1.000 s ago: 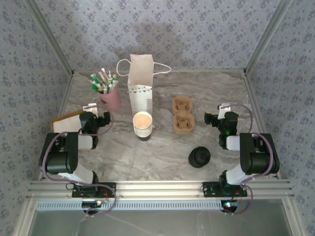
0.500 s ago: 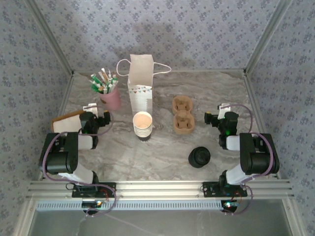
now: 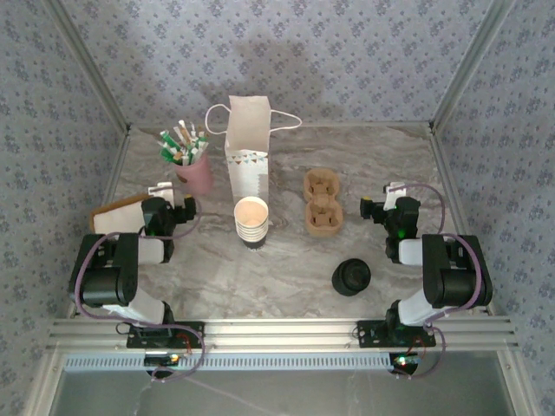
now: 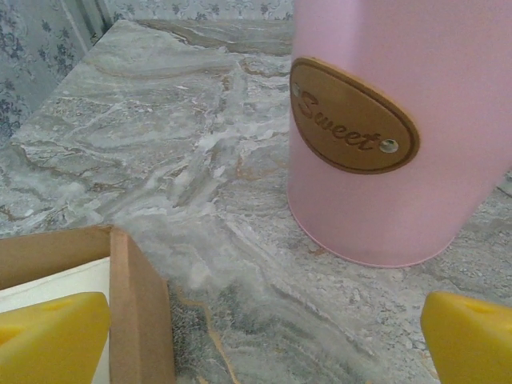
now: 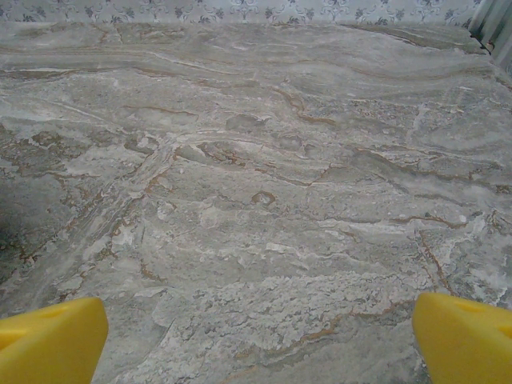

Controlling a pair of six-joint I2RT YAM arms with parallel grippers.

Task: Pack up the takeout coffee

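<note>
Nothing visibly changed, left end effector (image 4: 260, 340), right end effector (image 5: 258, 340) both unmoved

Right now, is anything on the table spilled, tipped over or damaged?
Nothing stands out. The cups, bag and pink pot stand upright, the carrier lies flat, the lids sit in one pile, and no spill shows on the table.

1 bag (image 3: 247, 147), 1 tin (image 3: 196, 176), 1 cup stack (image 3: 251, 223), 1 lid pile (image 3: 351, 277)
</note>
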